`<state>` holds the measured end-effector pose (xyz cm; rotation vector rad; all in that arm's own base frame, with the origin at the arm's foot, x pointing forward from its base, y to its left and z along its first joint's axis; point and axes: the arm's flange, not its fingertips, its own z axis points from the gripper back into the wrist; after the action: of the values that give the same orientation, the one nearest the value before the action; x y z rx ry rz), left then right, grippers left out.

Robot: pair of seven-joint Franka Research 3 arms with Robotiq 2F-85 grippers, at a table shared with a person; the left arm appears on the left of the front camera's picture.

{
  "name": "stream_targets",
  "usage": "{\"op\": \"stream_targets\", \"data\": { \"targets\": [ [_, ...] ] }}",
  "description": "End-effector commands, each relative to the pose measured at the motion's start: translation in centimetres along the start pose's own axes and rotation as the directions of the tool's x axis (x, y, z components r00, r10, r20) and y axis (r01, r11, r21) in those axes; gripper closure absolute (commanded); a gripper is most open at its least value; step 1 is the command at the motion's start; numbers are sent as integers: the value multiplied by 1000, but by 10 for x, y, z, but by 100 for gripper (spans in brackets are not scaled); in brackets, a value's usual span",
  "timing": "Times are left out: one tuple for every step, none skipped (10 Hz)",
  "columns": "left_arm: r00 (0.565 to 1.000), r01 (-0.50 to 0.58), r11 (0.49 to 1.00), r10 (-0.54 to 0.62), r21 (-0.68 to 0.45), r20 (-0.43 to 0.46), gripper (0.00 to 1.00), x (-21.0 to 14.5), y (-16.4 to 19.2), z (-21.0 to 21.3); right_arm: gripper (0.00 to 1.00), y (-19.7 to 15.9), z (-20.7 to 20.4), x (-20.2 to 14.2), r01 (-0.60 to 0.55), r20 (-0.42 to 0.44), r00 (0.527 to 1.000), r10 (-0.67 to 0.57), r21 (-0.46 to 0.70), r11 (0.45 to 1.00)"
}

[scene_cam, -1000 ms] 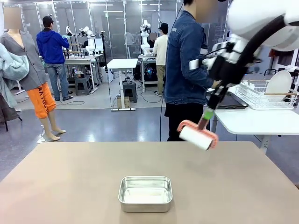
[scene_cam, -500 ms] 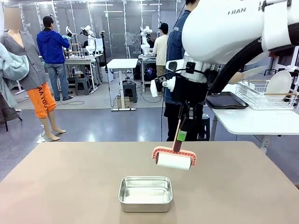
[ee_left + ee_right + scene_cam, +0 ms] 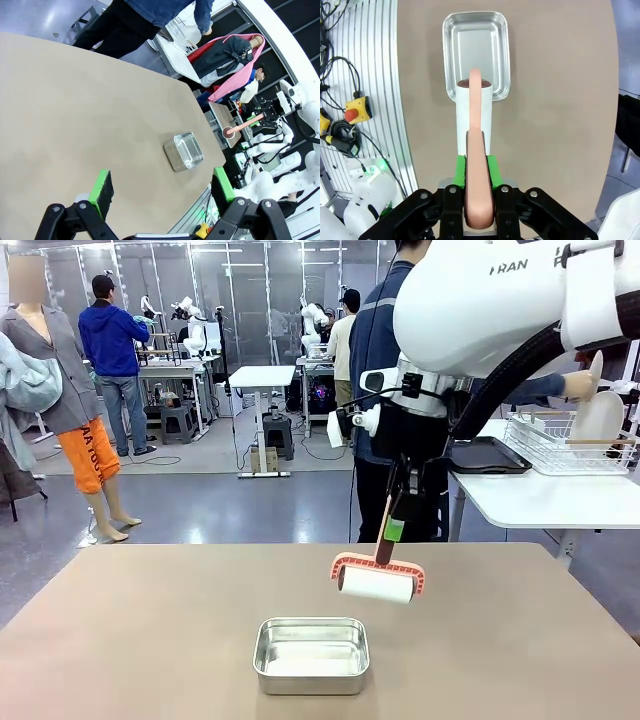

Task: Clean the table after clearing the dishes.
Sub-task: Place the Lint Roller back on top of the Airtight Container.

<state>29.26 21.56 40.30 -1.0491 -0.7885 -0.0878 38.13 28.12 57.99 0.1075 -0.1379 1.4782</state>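
Observation:
A lint roller (image 3: 377, 583) with a pink frame and white roll hangs just above the beige table (image 3: 150, 640), behind the steel pan's far right corner. My right gripper (image 3: 393, 525) is shut on its pink handle. In the right wrist view my right gripper (image 3: 476, 165) clamps the handle, and the roller (image 3: 474, 112) points at the pan (image 3: 476, 45). My left gripper (image 3: 162, 185) stands open high over the table (image 3: 75, 110), nothing between its green pads (image 3: 102, 186). A white plate (image 3: 598, 418) stands in the wire rack (image 3: 555, 445) on the white side table.
The steel pan (image 3: 311, 654) sits mid-table near the front edge. A person (image 3: 385, 350) in a denim jacket stands behind the table, one hand (image 3: 578, 386) at the rack. A dark tray (image 3: 487, 456) lies on the white table. An emergency-stop button (image 3: 356, 111) sits beyond the table's edge.
My right arm swung the roller from the far right toward the middle and lowered it near the pan, then nearly stopped. The person's hand came up at the rack.

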Motion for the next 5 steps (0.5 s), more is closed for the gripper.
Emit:
{"op": "stream_targets", "data": {
  "targets": [
    [1000, 1, 1000, -1, 5, 2, 0, 0, 0, 2, 79, -15, -22, 27, -23, -21, 1000, 24, 11, 1000],
    [1000, 1, 1000, -1, 5, 2, 0, 0, 0, 2, 79, -21, -41, 51, -52, -70, 996, 55, 49, 997],
    [1000, 1, 1000, -1, 5, 2, 0, 0, 0, 2, 79, -21, -51, 72, -100, -109, 988, 106, 57, 993],
    [1000, 1, 1000, -1, 5, 2, 0, 0, 0, 2, 79, -22, -60, 90, -131, -124, 982, 139, 74, 989],
    [1000, 1, 1000, -1, 5, 2, 0, 0, 0, 2, 79, -22, -64, 106, -152, -113, 981, 160, 81, 985]
  ]
}}
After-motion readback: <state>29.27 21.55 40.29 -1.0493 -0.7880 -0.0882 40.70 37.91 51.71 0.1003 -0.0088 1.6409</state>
